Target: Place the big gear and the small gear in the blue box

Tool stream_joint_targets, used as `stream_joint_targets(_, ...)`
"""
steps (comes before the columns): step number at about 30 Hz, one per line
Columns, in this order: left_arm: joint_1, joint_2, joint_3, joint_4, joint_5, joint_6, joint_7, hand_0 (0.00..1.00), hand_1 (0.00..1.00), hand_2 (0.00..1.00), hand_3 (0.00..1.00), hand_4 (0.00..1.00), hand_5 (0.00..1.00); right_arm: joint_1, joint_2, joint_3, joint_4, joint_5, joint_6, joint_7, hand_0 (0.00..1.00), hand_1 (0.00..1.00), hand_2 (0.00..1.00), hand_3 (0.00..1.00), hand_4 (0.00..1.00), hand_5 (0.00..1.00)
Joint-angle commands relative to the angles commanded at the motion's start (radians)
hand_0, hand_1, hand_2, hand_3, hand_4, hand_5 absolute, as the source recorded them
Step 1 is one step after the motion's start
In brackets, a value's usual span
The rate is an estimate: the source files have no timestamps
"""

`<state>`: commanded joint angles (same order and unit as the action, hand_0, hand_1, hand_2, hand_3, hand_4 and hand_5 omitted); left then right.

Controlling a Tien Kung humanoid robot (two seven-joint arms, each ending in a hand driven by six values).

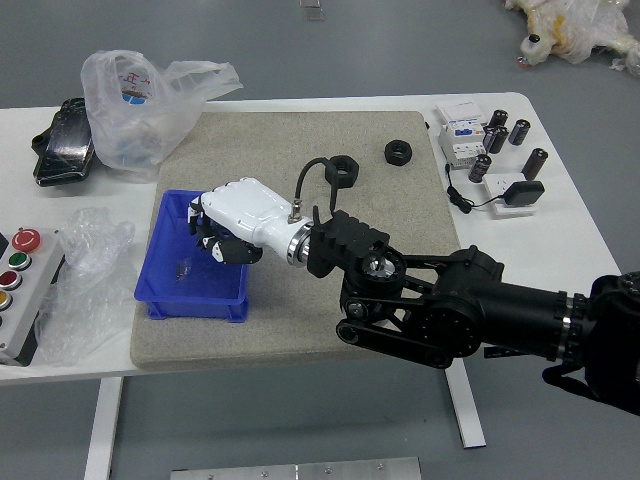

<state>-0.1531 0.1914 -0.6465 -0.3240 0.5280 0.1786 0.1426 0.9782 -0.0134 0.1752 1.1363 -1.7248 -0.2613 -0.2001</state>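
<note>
My right hand [218,236], with its white back turned up, is over the right part of the blue box [157,255], which lies on the beige mat. A black toothed gear inside the box is now hidden beneath this hand. No gear shows elsewhere on the mat, and whether the hand holds one cannot be made out. The left arm is not in view.
Two black nuts, one near [346,172] and one farther [398,152], lie on the mat [290,140]. Plastic bags [150,110] and a button panel [30,290] stand left; white devices [463,135] and black cylinders [535,163] stand right.
</note>
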Motion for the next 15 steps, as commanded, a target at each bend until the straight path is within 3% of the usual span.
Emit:
stream_joint_targets(4, 0.001, 0.0, -0.003, 0.0, 0.004, -0.001, 0.002, 0.637, 0.643, 0.609, 0.711, 0.634, 0.256, -0.014, -0.006, 0.021, -0.001, -0.002, -0.003, 0.0, 0.45, 0.786, 0.861, 0.838, 0.404, 0.179)
stream_joint_targets(5, 0.001, -0.001, -0.004, 0.0, 0.005, -0.001, 0.003, 0.637, 0.643, 0.609, 0.711, 0.634, 0.256, -0.019, -0.01, 0.03, 0.0, -0.004, -0.004, 0.0, 0.467, 0.802, 0.873, 0.878, 0.489, 0.186)
stream_joint_targets(9, 0.002, -0.001, -0.004, 0.001, 0.003, -0.001, 0.003, 0.637, 0.643, 0.609, 0.711, 0.634, 0.256, -0.044, -0.034, 0.093, 0.015, -0.007, -0.017, 0.009, 0.467, 0.802, 0.873, 0.878, 0.489, 0.186)
stream_joint_targets(11, 0.003, -0.001, -0.002, 0.001, 0.001, 0.0, 0.002, 0.637, 0.643, 0.609, 0.712, 0.634, 0.256, -0.068, -0.058, 0.136, 0.031, -0.006, -0.031, 0.018, 0.472, 0.785, 0.843, 0.822, 0.505, 0.19)
stream_joint_targets(15, 0.004, -0.002, 0.003, 0.001, -0.006, 0.0, 0.0, 0.637, 0.643, 0.609, 0.712, 0.634, 0.256, -0.135, -0.114, 0.232, 0.063, 0.005, -0.054, 0.038, 0.472, 0.785, 0.843, 0.822, 0.505, 0.19)
